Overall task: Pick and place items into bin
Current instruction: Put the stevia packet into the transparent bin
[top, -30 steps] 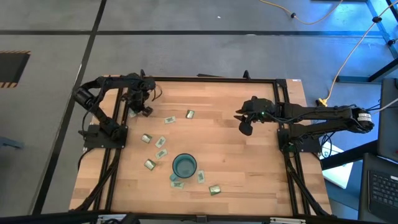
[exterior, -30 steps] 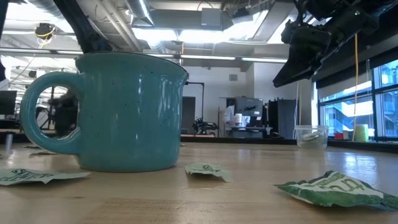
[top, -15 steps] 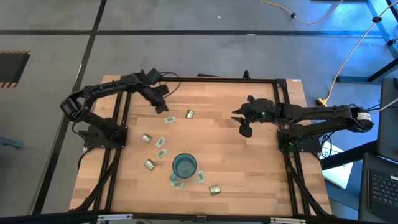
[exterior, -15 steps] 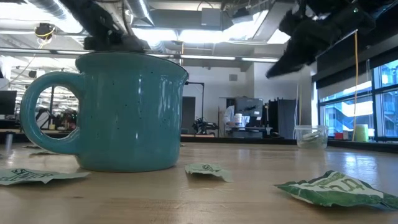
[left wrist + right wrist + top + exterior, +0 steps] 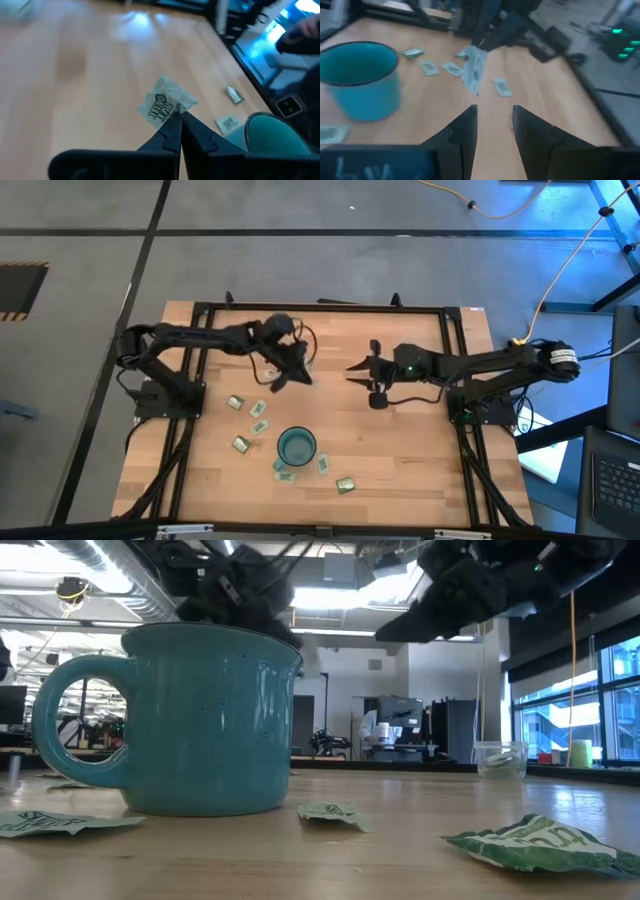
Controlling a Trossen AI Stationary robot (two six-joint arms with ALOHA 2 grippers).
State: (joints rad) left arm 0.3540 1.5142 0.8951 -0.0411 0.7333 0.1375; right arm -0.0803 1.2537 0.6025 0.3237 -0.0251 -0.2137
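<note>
1. Nearest the low camera, several packets (image 5: pixel 545 843) lie flat on the worktop (image 5: pixel 400 450) around the teal mug (image 5: pixel 296 446); none of these has shifted over the last second.
2. Above and beyond the mug, the left tool (image 5: pixel 281 380) has swung from its rear corner out to the middle of the worktop, its fingers clamped together on one held packet (image 5: pixel 166 104), which hangs from the tips clear of the wood.
3. The right tool (image 5: pixel 357 368) has moved in from its side to face it, fingers apart, close to the packet but not touching.
4. This looks like a hand-over, or a carry past the mug.
5. Farthest off, the whitish cup (image 5: pixel 500 759) stands alone at the worktop's edge; the packet has yet to reach it.
</note>
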